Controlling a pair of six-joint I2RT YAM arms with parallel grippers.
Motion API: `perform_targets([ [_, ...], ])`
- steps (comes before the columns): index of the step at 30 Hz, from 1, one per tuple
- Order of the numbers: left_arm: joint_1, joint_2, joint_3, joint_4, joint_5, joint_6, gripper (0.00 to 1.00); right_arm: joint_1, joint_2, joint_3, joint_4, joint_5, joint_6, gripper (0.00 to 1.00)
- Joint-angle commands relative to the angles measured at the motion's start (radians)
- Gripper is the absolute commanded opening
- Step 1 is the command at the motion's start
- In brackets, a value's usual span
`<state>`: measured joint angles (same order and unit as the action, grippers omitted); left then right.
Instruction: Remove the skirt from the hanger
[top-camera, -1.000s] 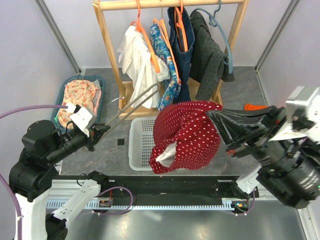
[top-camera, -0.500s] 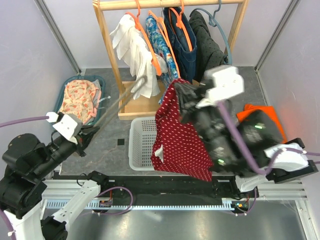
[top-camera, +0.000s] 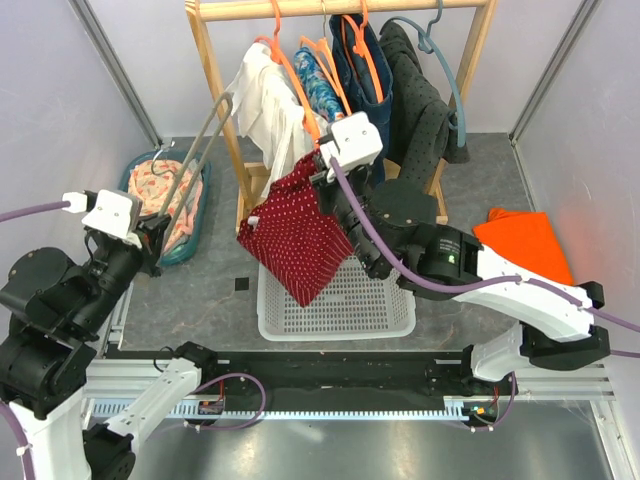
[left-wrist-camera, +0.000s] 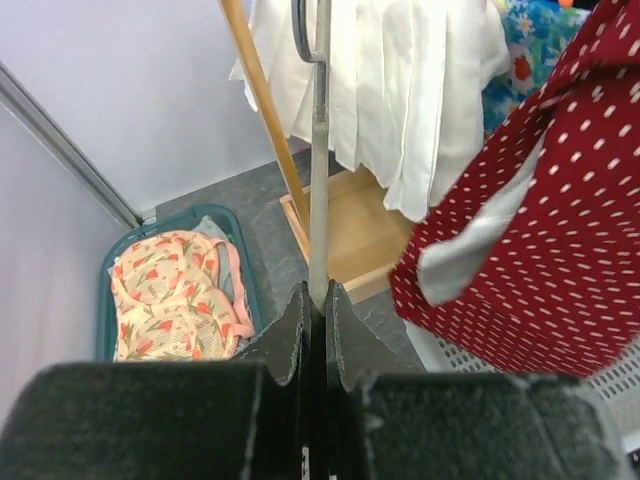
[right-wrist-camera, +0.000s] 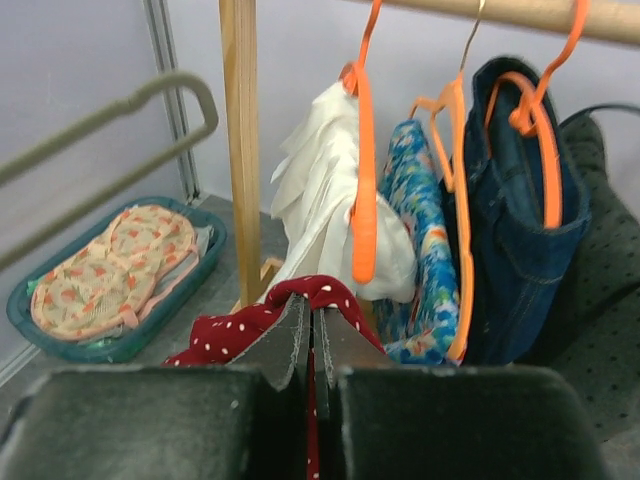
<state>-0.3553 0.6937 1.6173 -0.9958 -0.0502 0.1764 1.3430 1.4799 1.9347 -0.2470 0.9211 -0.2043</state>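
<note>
**2 pincers clenched, skirt apart from the hanger**

Your left pincer is clamped tight on the wire of the grey hanger, which slants up toward the wooden rack. Your right pincer is clenched on the top edge of the red dotted skirt. The skirt hangs from that grip, apart from the hanger, with its lower corner over the white basket. Whether it touches the basket, you cannot tell. 4 garments hang on the rack behind. A teal tub holding floral cloth sits on the floor at left.
</note>
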Motion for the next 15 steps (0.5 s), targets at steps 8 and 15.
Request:
perform_targets([
  [8,0.001,0.217,0.153,-0.015,-0.108,-0.069,0.02,-0.051,-0.078,-0.428,-0.058,-0.044,0.353,0.00],
  [15,-0.001,0.297,0.249,-0.052,-0.070,-0.086,0.02,-0.067,-0.116,-0.690,-0.081,0.030,0.517,0.00],
])
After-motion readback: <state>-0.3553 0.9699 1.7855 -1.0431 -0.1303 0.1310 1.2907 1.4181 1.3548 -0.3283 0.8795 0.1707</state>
